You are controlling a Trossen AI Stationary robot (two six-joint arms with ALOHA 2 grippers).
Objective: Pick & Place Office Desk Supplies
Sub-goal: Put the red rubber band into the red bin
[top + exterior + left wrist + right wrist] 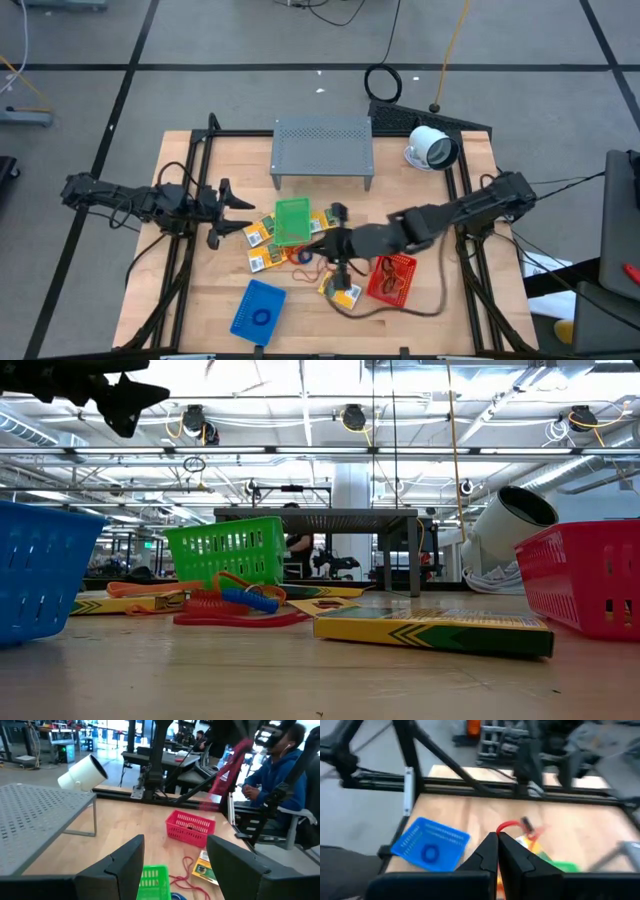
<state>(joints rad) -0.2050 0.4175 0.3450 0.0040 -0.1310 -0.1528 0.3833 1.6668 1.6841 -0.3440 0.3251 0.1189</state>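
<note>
Fingers pressed together, our right gripper (498, 845) hangs over the yellow packets with green labels (262, 236) and a red coiled cord (304, 256) at mid-table, near our green plastic basket (292, 220). Our left gripper (240, 213), fingers apart and holding nothing, waits at the table's left side.

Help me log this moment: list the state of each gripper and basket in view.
left gripper: open, empty, raised over the table's left side.
right gripper: shut, above the packets.
blue basket: upright, ring inside.
green basket: upright.
red basket: upright.
</note>
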